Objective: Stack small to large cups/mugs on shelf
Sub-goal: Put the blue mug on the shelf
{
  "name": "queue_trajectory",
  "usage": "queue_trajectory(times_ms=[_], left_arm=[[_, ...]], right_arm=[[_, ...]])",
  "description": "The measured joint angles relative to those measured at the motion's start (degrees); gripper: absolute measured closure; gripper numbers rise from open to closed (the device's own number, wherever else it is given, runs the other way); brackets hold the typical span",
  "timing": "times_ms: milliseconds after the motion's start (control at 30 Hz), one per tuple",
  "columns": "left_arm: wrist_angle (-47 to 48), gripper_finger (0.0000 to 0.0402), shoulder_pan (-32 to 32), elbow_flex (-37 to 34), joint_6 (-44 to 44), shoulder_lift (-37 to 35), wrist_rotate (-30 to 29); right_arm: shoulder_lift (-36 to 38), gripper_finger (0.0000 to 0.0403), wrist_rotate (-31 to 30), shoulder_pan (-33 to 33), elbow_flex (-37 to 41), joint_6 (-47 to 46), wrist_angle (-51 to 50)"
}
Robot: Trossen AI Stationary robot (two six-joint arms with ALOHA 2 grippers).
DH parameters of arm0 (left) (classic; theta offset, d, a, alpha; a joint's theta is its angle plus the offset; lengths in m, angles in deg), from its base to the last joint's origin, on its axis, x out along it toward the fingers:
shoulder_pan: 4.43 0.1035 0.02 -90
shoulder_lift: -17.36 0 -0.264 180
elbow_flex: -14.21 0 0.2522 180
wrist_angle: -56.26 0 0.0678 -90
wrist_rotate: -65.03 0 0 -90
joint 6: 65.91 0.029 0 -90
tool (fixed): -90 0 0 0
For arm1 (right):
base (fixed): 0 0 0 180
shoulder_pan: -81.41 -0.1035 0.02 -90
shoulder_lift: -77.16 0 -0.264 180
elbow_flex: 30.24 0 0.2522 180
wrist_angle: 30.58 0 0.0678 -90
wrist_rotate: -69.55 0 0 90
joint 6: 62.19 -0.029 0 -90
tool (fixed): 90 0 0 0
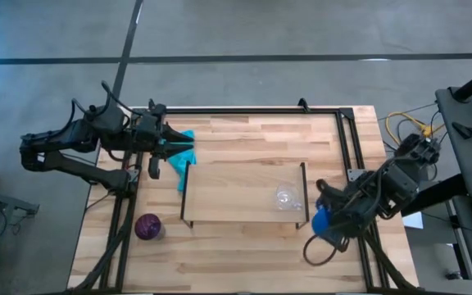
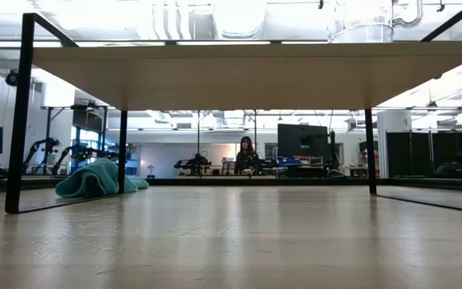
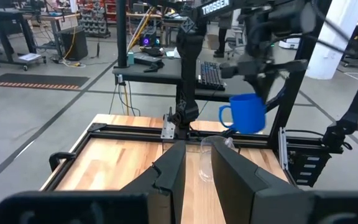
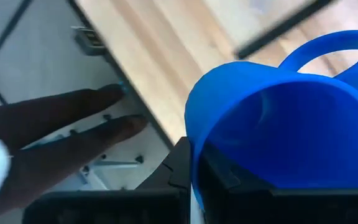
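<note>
The blue mug (image 1: 321,220) hangs in my right gripper (image 1: 331,210) off the shelf's right end, above the table; the left wrist view shows this mug (image 3: 245,113) upright in the air. The clear glass cup (image 1: 285,197) stands on the shelf (image 1: 236,192) near its right end, and it shows on the board's top in the low view (image 2: 361,22). The purple cup (image 1: 147,227) stands on the table left of the shelf's near left corner. My left gripper (image 1: 173,148) waits open over the teal cloth, touching nothing. My right gripper holds the blue mug by its rim wall (image 4: 196,163), on the side opposite the handle (image 4: 328,53). One finger is inside the mug and one outside. The fingers come from above, pointing down. The mug is lifted clear and upright.
A teal cloth (image 1: 183,152) lies by the table's far left, beside the shelf's left wire legs (image 2: 14,120). The black table frame (image 1: 347,139) runs along the edges. Bare tabletop (image 1: 244,254) lies in front of the shelf. People sit in the room beyond (image 2: 245,152).
</note>
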Motion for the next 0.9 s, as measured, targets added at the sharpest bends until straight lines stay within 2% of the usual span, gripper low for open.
queue_trajectory(times_ms=[167, 433, 667, 900], left_arm=[[0.0, 0.0338, 0.0, 0.0, 0.0, -0.6, 0.0], [1.1, 0.0338, 0.0, 0.0, 0.0, -1.0, 0.2], [4.3, 0.0338, 0.0, 0.0, -0.1, -2.3, 1.4], [5.0, 0.0338, 0.0, 0.2, 0.0, -3.8, 1.6]], right_arm=[[-7.4, 0.0394, -1.7, 0.2, -11.7, 4.6, 0.9], [-19.8, 0.0394, -3.6, 4.4, -28.5, 19.6, 2.4], [-21.9, 0.0394, -2.7, 9.1, -27.9, 27.1, 5.9], [-22.3, 0.0394, -6.9, 14.2, -28.2, 34.1, 11.7]])
